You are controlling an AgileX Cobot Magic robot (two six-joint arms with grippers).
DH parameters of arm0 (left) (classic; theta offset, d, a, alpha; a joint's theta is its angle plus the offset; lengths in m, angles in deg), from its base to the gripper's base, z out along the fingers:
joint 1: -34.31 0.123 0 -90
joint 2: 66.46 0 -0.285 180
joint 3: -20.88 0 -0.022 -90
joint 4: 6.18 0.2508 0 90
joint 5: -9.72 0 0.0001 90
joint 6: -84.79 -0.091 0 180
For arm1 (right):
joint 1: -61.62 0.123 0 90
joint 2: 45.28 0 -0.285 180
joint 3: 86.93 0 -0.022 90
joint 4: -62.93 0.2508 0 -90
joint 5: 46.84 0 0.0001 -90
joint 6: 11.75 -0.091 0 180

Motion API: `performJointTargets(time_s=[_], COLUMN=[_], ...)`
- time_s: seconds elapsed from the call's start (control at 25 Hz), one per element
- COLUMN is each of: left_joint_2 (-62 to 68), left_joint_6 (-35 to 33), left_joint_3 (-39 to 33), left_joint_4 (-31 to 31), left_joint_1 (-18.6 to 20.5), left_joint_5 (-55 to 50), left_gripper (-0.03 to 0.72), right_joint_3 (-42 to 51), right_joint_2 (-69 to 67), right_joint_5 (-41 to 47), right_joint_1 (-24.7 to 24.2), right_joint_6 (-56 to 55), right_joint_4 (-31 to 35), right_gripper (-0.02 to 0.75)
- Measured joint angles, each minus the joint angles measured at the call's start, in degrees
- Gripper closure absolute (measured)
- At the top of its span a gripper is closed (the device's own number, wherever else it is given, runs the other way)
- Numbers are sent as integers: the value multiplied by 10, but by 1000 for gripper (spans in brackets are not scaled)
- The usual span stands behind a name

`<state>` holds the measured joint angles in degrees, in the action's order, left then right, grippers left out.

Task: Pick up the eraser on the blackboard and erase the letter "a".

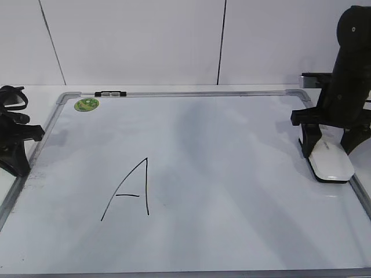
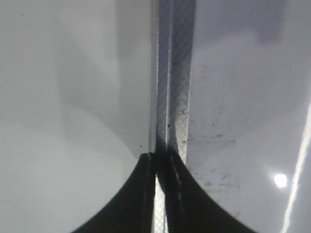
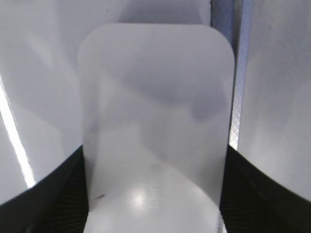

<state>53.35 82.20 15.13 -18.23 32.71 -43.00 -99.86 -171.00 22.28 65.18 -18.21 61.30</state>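
The white eraser (image 1: 330, 165) lies flat on the blackboard (image 1: 232, 174) by its right frame edge. My right gripper (image 1: 329, 152) stands over it with one finger against each long side, shut on it. In the right wrist view the eraser (image 3: 155, 121) fills the space between the black fingers (image 3: 153, 204). No small letter "a" shows in any view; only a large capital "A" (image 1: 130, 191) is on the board. My left gripper (image 1: 20, 169) is shut and empty, low over the board's left frame edge (image 2: 172, 97), as the left wrist view (image 2: 160, 158) shows.
A round green sticker (image 1: 86, 104) sits in the board's far left corner. A small black-and-white clip (image 1: 110, 92) sits on the top frame. A grey bar (image 1: 313, 80) lies behind the right arm. White walls stand behind the table.
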Motion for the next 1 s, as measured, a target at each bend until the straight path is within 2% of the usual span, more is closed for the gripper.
performJointTargets(time_s=[0.44,0.52,0.72,0.88,1.0], left_joint_2=[0,0,0,0,0], left_joint_6=[0,0,0,0,0], left_joint_3=[0,0,0,0,0], left_joint_4=[0,0,0,0,0], left_joint_1=[0,0,0,0,0], left_joint_5=[0,0,0,0,0], left_gripper=[672,672,671,664,608], right_joint_3=[0,0,0,0,0], right_joint_2=[-1,-1,-3,-3,-3], right_joint_5=[0,0,2,2,2], right_joint_1=[0,0,-1,-1,-1], right_joint_6=[19,33,42,43,43], right_joint_4=[2,2,6,11,16], right_gripper=[203,184,80,67,67])
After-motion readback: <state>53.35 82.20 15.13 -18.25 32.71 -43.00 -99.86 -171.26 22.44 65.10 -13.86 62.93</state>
